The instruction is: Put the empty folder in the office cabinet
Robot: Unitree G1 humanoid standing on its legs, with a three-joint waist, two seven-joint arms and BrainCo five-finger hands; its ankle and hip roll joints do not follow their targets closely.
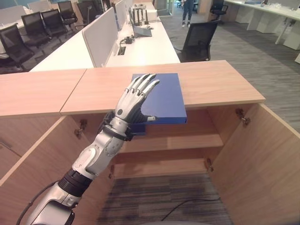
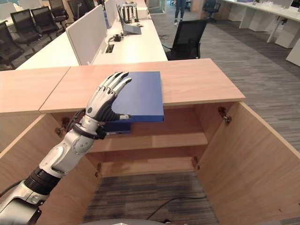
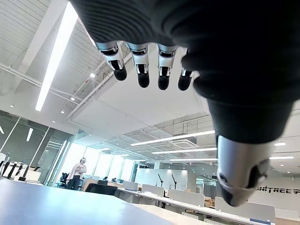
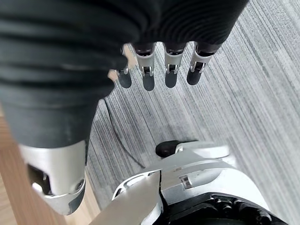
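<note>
A flat blue folder [image 1: 166,96] lies on the wooden cabinet top [image 1: 220,82], its near edge sticking out over the open cabinet below. My left hand [image 1: 132,101] is at the folder's left part, fingers straight and pointing away from me, thumb by the overhanging front edge. In the left wrist view the fingers [image 3: 143,70] are straight, with nothing between them and the thumb. A darker blue part [image 1: 138,127] shows under the folder beside my wrist. My right hand [image 4: 159,70] hangs low over the carpet, fingers relaxed and empty.
Both cabinet doors stand open, the right door [image 1: 262,159] and the left door [image 1: 37,159]. Inside is a wooden shelf [image 1: 187,140]. Behind the cabinet are white desks with a partition [image 1: 101,40], a black chair [image 1: 199,40] and, far off, a person [image 1: 187,11].
</note>
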